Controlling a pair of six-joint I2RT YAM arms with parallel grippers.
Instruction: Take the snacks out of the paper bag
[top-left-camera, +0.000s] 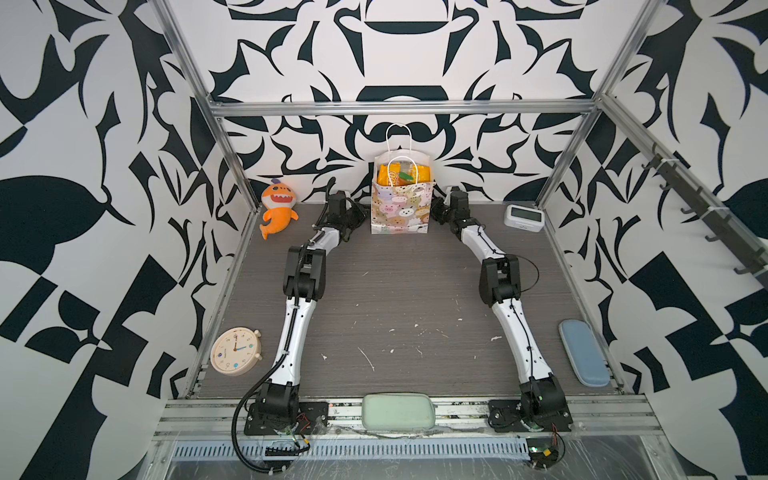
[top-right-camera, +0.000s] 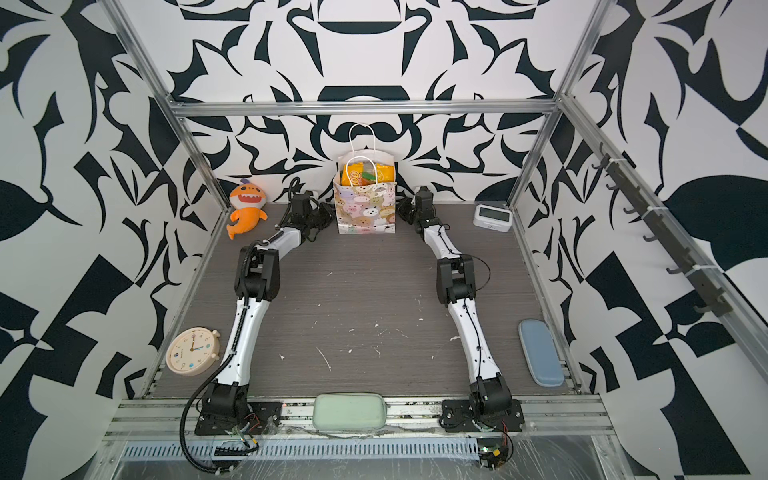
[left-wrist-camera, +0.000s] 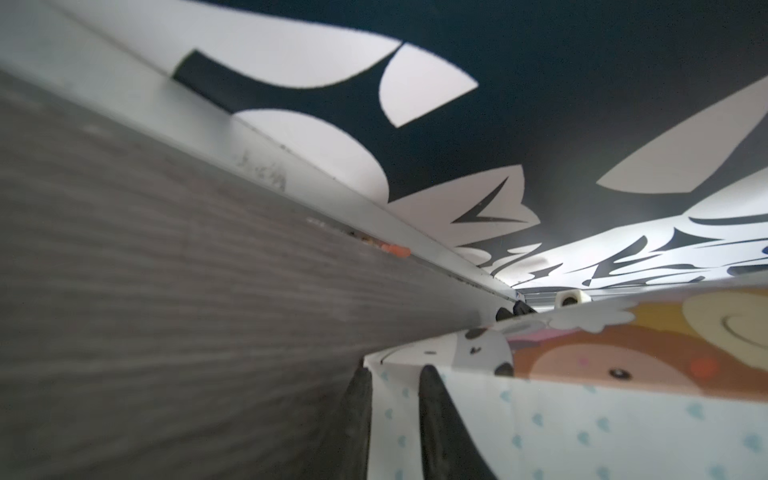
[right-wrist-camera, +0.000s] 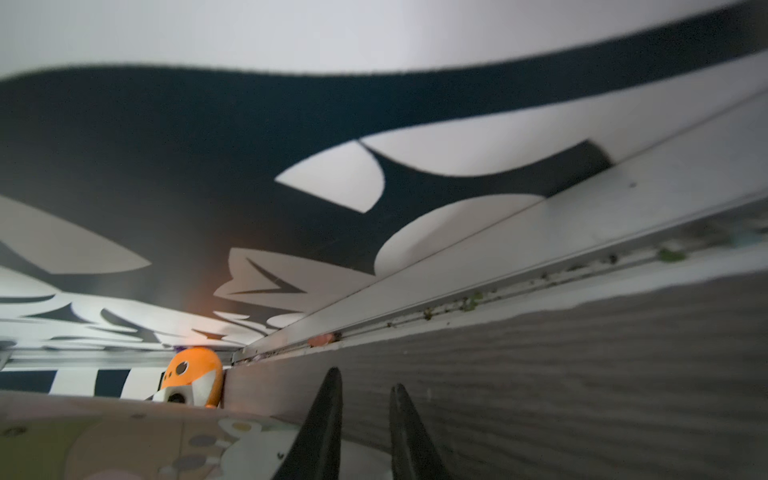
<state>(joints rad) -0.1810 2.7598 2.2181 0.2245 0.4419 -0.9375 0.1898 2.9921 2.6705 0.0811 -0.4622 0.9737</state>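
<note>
The paper bag stands upright at the back middle of the table, handles up. The snacks show in its open mouth as yellow-orange packets with a green one. Both arms reach in low to either side of its base. My left gripper lies against the bag's dotted side panel; its fingers are slightly apart and a strip of the panel's corner shows between them. My right gripper sits beside the bag, fingers slightly apart with the bag's edge low between them and table above it.
An orange plush shark leans in the back left corner. A digital clock is back right. A round clock is front left, a blue case at the right edge and a green case at the front rail. The back wall is close behind the bag.
</note>
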